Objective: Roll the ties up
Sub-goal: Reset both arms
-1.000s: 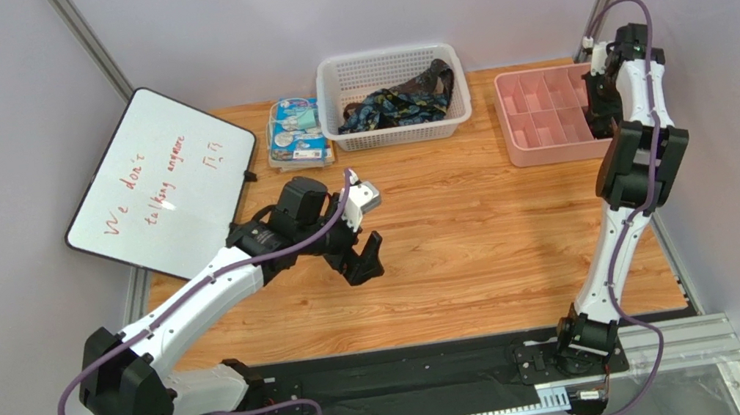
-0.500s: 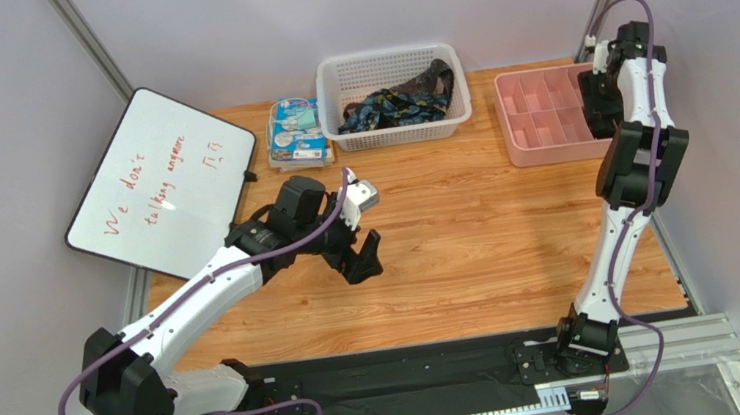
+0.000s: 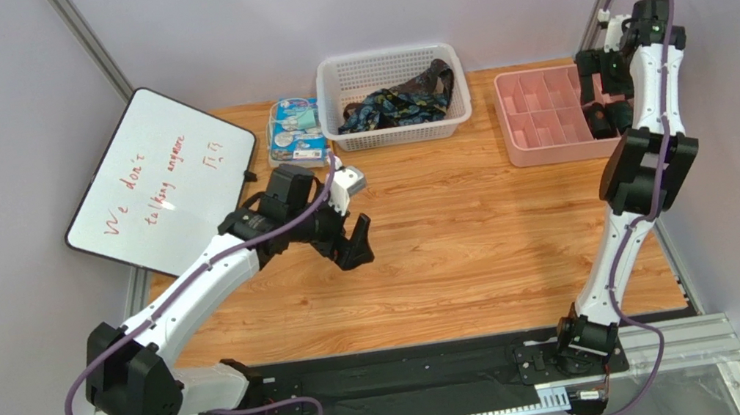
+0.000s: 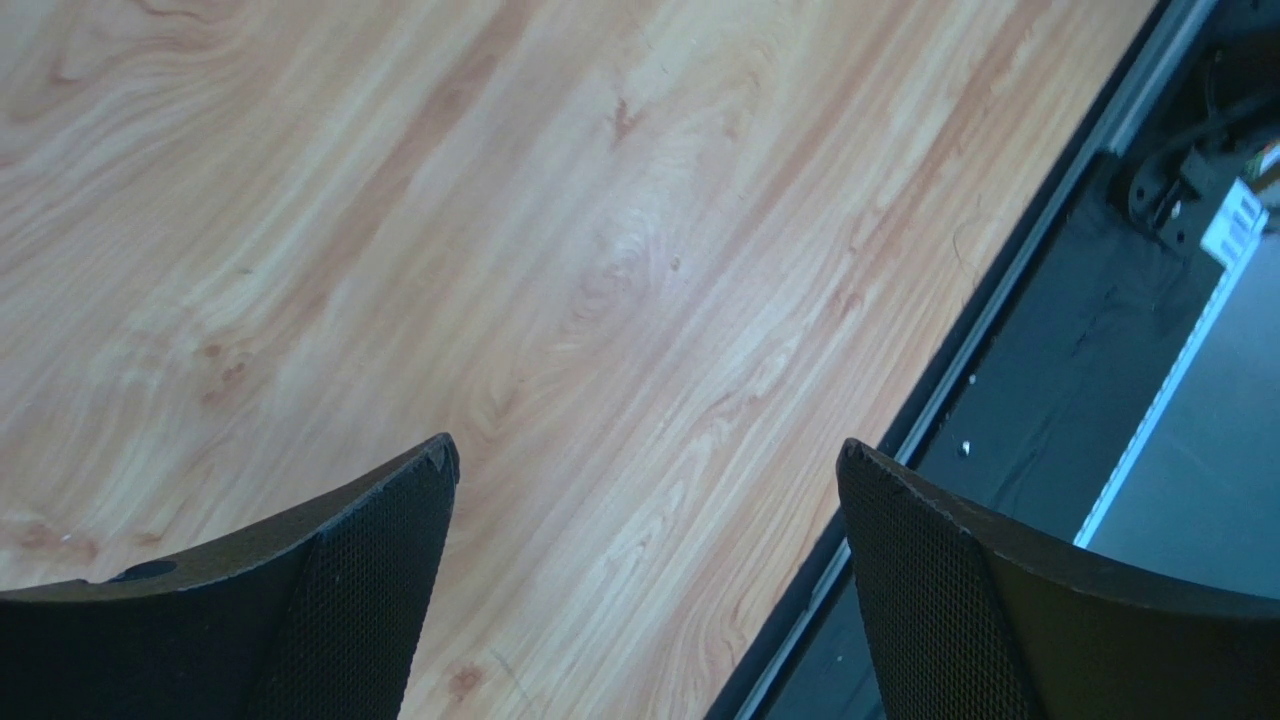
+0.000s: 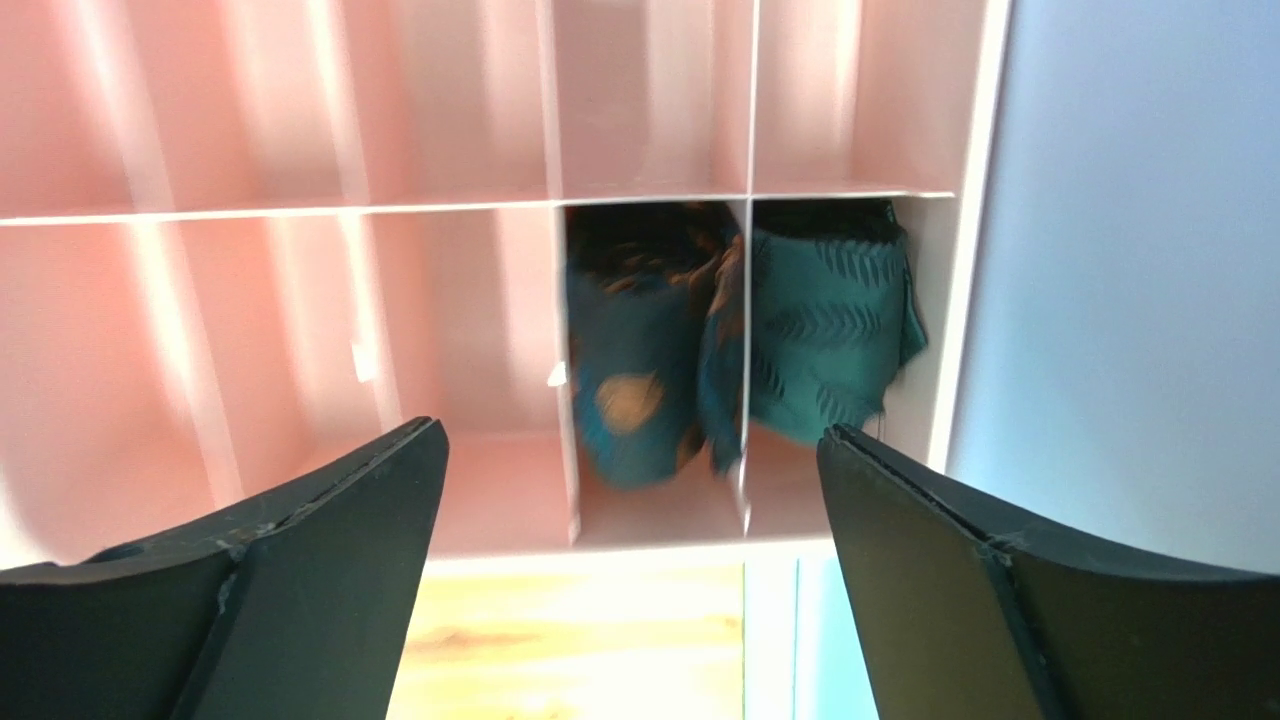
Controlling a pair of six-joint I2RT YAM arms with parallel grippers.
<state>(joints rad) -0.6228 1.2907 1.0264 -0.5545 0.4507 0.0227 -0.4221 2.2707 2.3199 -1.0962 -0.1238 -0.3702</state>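
Loose ties [image 3: 400,102], dark with teal and orange-brown pattern, lie heaped in the white basket [image 3: 353,141] at the back. Two rolled ties sit in neighbouring corner compartments of the pink divided tray [image 3: 540,125]: one teal with orange blotches [image 5: 643,368], one teal with a leaf pattern [image 5: 830,323]. My right gripper [image 3: 600,93] [image 5: 631,429] hangs open above those compartments, holding nothing. My left gripper [image 3: 352,244] [image 4: 646,447] is open and empty over bare wooden tabletop, left of centre.
A whiteboard [image 3: 158,180] with red writing leans over the table's left edge. A blue-white printed packet [image 3: 295,130] lies left of the basket. The black base strip [image 4: 1082,345] runs along the table's near edge. The right wall stands close beside the pink tray [image 5: 301,300].
My right gripper has opened and lifted away from the tray, leaving a rolled tie in its compartment. The left arm has drawn slightly back and left, still open.
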